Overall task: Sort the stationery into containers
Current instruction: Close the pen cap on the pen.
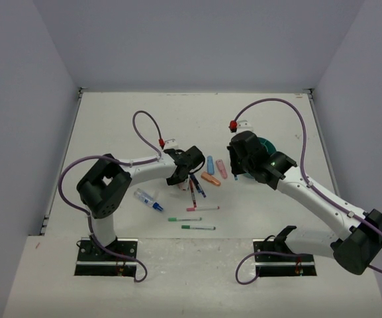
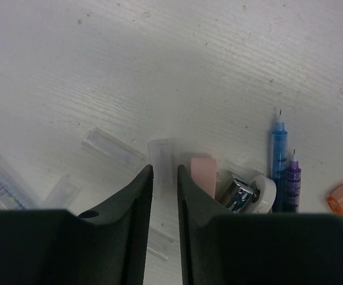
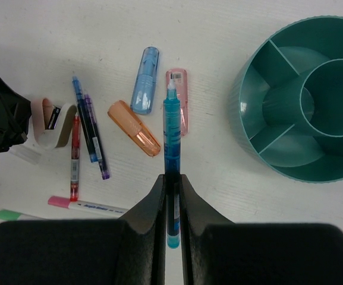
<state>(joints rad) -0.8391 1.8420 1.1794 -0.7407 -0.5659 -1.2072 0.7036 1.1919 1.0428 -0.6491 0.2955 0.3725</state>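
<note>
R side: right gripper (image 3: 171, 180) clamped on the teal-blue pen (image 3: 172, 133). The pen's long axis runs in line with the fingers; the nib points straight ahead, away from the wrist, and the rear end sits back between the fingers. In the wrist view the nib overlaps the pink highlighter (image 3: 181, 101). The teal cup (image 3: 245, 127) is ahead and to the right of the hand, its dividers in view. The orange highlighter (image 3: 134, 127) and blue highlighter (image 3: 145, 80) lie ahead-left.

L side: left gripper (image 2: 165, 171) has its fingers a narrow gap apart, with a clear cap (image 2: 161, 153) right at the tips, long axis along the fingers. Cannot tell if it is gripped. The blue pen (image 2: 278, 148) and purple pen (image 2: 292, 181) lie ahead-right, nibs pointing away.
</note>
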